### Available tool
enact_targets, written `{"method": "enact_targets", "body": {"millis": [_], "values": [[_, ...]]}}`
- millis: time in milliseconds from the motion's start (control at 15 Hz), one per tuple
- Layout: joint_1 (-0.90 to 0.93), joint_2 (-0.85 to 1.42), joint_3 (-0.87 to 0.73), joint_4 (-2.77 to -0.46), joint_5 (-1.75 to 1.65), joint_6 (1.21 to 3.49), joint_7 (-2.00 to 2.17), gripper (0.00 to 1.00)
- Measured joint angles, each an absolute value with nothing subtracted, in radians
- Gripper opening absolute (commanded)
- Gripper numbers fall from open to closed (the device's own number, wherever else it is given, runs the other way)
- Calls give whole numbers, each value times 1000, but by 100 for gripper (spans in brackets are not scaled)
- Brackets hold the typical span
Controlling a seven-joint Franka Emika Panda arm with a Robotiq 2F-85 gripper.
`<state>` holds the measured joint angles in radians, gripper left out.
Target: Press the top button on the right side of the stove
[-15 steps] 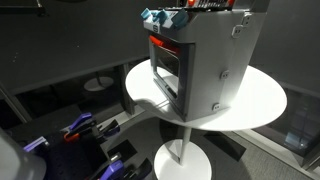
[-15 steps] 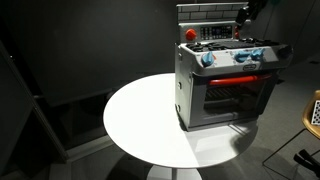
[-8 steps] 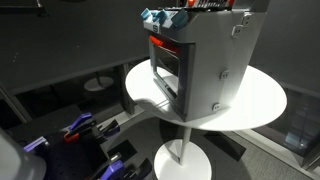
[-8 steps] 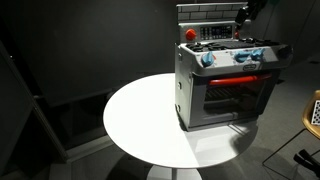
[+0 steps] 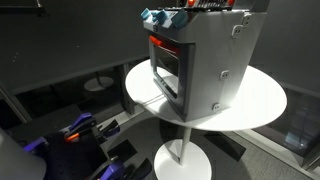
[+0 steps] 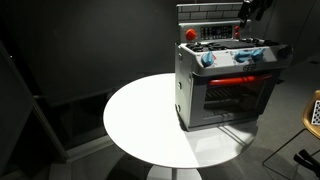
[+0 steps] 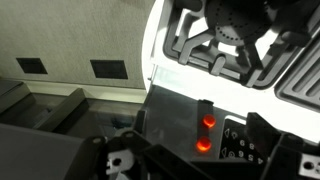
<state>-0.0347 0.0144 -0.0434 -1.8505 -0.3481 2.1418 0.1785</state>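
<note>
Close below wrist camera, silver back panel of toy stove (image 7: 172,112) carries two red buttons: upper button (image 7: 207,122), likely target; lower button (image 7: 204,144) just beneath. Beyond, black burner grate (image 7: 225,35). Farther off, in exterior view, gripper (image 6: 245,13) hangs above stove's rear corner. Whether pincer is spread or pressed together cannot be told. Round white table (image 6: 140,120) underneath. Approach seemingly made, press apparently not yet done.

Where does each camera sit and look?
An exterior view: high, looking down on the stove's side and the white table; no arm clearly shows.
An exterior view: beside the table, facing the oven door; end effector above.
Wrist view: on the arm, looking down at a burner and red buttons past dark end effector parts.
Both exterior views share stove and table.
</note>
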Motion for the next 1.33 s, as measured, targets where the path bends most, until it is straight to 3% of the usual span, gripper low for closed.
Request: {"method": "enact_targets", "body": {"millis": [667,1333], "values": [[-24,-138,-24,-1869,-165,1807,134,100],[-17,-296,-10,-1987,-79,1685,134,100]]}}
